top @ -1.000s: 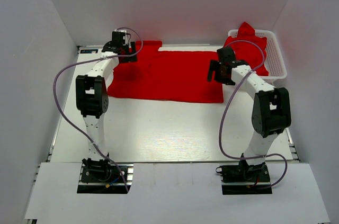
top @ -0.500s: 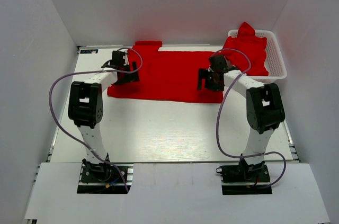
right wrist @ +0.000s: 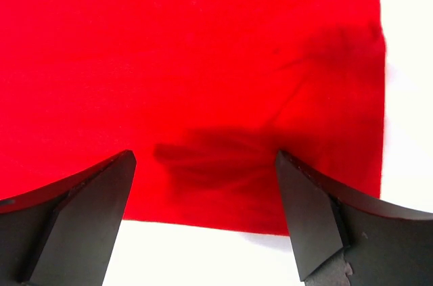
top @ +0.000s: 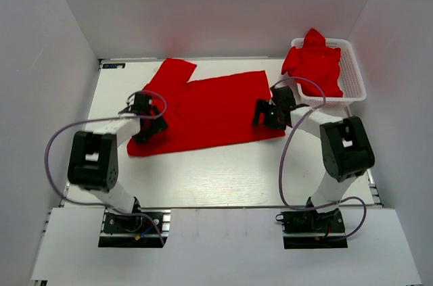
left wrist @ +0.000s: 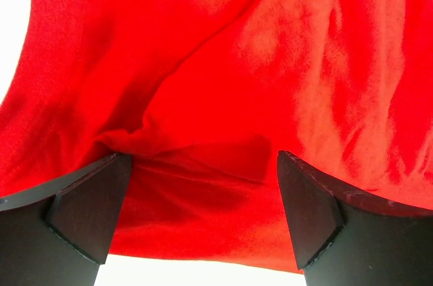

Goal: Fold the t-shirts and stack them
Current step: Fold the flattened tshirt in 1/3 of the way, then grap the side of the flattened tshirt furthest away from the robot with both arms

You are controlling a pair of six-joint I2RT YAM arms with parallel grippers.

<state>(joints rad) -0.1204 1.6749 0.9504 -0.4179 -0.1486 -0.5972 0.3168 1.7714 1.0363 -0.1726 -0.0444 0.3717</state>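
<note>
One red t-shirt (top: 210,107) lies spread flat and skewed on the white table, with a sleeve pointing to the back left. My left gripper (top: 151,128) is open, low over the shirt's near left corner. In the left wrist view the gripper (left wrist: 199,164) straddles wrinkled red cloth (left wrist: 223,63) near its hem and pinches nothing. My right gripper (top: 265,115) is open over the shirt's near right corner. In the right wrist view the gripper (right wrist: 203,157) stands wide apart above flat cloth (right wrist: 203,49) by the hem. More red t-shirts (top: 312,59) are piled in the basket.
A white lattice basket (top: 355,69) stands at the back right, close behind the right arm. White walls close in the left, right and back sides. Bare white table (top: 216,171) lies between the shirt and the arm bases.
Both grippers have moved from the shirt's far edge toward the near side. The shirt has slid nearer and turned, its left end now lower and the sleeve exposed at the back left.
</note>
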